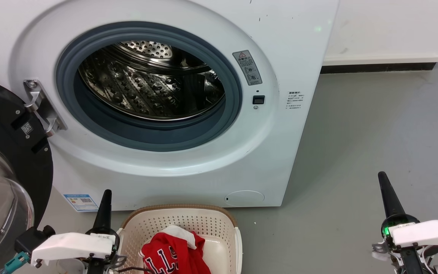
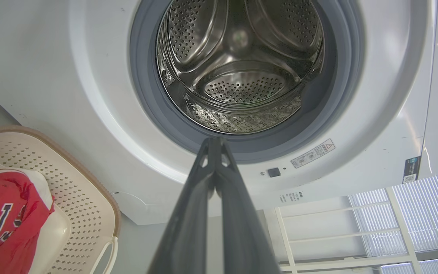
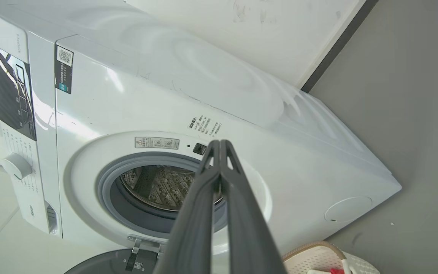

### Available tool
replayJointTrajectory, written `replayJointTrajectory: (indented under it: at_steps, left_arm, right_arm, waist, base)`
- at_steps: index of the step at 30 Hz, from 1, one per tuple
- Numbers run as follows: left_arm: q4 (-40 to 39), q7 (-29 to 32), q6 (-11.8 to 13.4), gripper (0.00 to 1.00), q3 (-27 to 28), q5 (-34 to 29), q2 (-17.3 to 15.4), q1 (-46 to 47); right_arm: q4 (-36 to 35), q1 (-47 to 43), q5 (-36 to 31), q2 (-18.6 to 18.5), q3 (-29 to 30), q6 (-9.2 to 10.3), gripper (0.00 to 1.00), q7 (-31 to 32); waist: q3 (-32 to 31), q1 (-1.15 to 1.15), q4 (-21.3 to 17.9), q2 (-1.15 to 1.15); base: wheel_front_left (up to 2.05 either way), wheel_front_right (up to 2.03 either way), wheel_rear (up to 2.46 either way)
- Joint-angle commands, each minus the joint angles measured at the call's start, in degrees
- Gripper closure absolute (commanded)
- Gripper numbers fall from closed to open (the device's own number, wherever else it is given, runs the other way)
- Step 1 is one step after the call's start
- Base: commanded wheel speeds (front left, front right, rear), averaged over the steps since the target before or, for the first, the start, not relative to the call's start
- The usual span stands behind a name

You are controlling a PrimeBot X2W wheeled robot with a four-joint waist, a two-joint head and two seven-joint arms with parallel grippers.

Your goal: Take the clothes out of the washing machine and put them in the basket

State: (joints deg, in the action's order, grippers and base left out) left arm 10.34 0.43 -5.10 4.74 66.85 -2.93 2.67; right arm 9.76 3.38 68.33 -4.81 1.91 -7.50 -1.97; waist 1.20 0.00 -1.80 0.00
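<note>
Clothes (image 1: 173, 253) lie in the basket (image 1: 211, 224), just beside the left tool (image 1: 107, 192)

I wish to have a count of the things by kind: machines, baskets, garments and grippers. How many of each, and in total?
White front-loading washing machine: 1
Cream perforated plastic basket: 1
Red fabric jersey with white lettering, in the basket: 1 (another garment under it cannot be told)
Dark long-fingered grippers: 2, the left gripper and the right gripper
Total: 5

Head looks down, both wrists forward; all share the washing machine (image 1: 276, 144).
</note>
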Motion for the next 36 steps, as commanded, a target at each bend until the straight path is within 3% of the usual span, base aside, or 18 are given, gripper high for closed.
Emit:
replayJointTrajectory:
  at_steps: [1, 36]
  left_arm:
    - [-0.17, 0.37, -0.49, 1.00, 0.34, 1.49, -0.02, 1.22]
    - [2.77, 4.74, -2.01, 1.00, 1.54, 19.19, 0.05, 3.21]
  right_arm:
    - [-0.02, 1.09, 1.59, -0.30, 0.21, 0.00, 1.00, 0.38]
    - [3.07, 2.62, 19.66, 0.10, 1.74, 0.01, 1.00, 4.98]
  waist:
    - [-0.03, 0.00, 0.05, 0.00]
    - [-0.71, 0.00, 1.25, 0.00]
  base:
    - [0.00, 0.00, 0.00]
    - [0.00, 0.00, 0.00]
